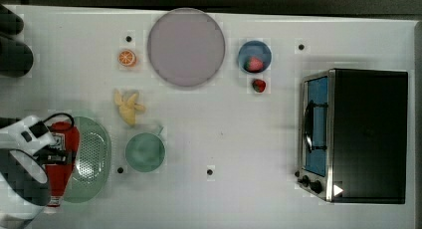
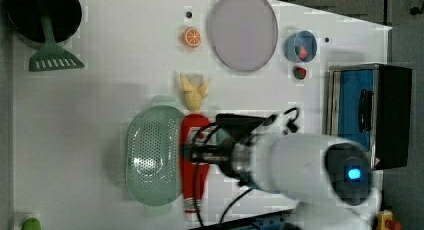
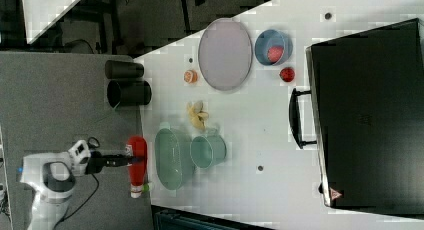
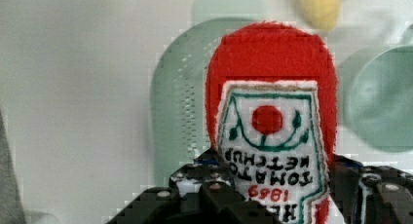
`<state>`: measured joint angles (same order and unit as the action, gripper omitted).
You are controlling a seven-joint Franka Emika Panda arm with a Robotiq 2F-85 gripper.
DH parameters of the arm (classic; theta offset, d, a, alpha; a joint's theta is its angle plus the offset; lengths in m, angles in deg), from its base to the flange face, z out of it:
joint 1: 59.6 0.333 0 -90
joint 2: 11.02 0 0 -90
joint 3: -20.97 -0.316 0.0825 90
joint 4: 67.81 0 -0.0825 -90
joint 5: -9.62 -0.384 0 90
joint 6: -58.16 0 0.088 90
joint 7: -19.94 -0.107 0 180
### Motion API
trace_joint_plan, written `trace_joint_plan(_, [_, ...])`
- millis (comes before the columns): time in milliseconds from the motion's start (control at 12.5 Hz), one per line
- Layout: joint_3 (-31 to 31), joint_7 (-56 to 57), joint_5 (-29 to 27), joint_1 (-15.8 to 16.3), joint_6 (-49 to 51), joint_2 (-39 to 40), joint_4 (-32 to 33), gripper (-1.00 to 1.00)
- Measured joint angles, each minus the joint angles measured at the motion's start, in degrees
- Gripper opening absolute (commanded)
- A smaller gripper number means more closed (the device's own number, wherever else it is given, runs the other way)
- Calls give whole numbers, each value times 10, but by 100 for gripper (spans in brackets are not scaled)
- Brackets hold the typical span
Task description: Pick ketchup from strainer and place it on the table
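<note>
While clamped: end effector [image 2: 192, 152] gripped ketchup [image 2: 194, 177] about half-open.
Ketchup: carried beside strainer [image 2: 150, 155], near bench [image 2: 100, 115] edge.

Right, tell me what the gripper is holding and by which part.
The gripper holds the red ketchup squeeze bottle with the white printed label, clamped across its labelled body, near the middle.

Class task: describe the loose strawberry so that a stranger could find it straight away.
Start at the black oven on the top view's right. Towards the grey plate stands a blue bowl; the strawberry lies on the table beside it. Its twin sits inside the bowl.
</note>
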<state>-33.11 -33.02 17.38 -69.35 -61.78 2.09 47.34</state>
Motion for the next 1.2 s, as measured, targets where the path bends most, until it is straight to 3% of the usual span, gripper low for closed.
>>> trace_joint_plan(240, [-2,76,-17,-44,80,-36,-35,13])
trace_joint_plan(480, [21,148,-17,-87,88,-59,-59,13])
trace_joint_plan(1200, [232,358,-27,-190,86,-71,-53,13])
